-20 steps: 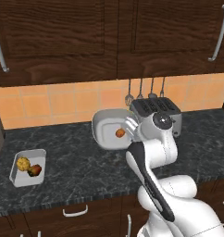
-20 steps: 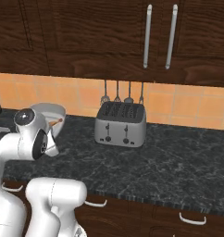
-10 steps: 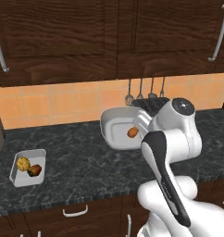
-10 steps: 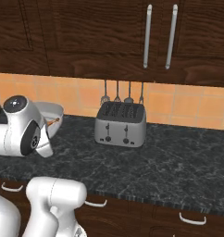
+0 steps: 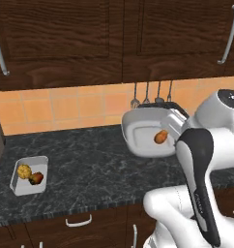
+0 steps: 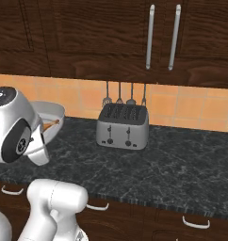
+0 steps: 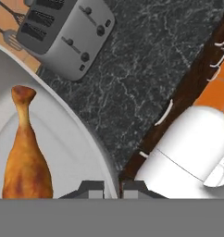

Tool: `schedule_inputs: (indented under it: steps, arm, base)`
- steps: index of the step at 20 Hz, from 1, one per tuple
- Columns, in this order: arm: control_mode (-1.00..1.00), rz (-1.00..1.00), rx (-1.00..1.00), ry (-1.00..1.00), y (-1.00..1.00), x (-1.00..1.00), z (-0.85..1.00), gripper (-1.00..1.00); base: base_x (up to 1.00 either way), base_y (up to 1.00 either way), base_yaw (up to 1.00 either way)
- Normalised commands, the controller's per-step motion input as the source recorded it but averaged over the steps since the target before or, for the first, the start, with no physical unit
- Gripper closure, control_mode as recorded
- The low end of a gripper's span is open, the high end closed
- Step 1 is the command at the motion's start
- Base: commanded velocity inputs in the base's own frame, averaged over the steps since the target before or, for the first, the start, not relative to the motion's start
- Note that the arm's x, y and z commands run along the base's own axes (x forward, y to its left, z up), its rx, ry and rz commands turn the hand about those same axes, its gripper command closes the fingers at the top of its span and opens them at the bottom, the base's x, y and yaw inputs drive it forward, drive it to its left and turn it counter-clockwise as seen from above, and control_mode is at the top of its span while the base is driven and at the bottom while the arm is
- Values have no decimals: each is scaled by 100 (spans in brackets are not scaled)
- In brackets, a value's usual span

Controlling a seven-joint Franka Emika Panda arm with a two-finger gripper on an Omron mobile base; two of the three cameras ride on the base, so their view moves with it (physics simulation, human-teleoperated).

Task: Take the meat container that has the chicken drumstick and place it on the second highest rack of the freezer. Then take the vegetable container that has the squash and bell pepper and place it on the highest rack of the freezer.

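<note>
Dark speckled counter [image 5: 90,164] with a white tray [image 5: 29,175] near the front and a silver toaster [image 6: 123,125] at the back.

No legible text, label, brand, number or sign appears on any surface, from upper to lower frame edge: the cabinet fronts, wall tiles, toaster and containers are all unmarked.

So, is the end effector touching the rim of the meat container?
Touching. In the hand view the end effector is shut on the meat container's rim, which runs down between the two fingertips with no gap showing.
</note>
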Motion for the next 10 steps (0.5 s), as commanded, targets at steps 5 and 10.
schedule_inputs:
  steps: [5,10]
  arm:
    - [-100,-5,0,-10,-31,-57,39,100]
    - [-100,-3,0,-19,-28,-47,38,100]
  base:
    - [0,0,0]
    - [0,0,0]
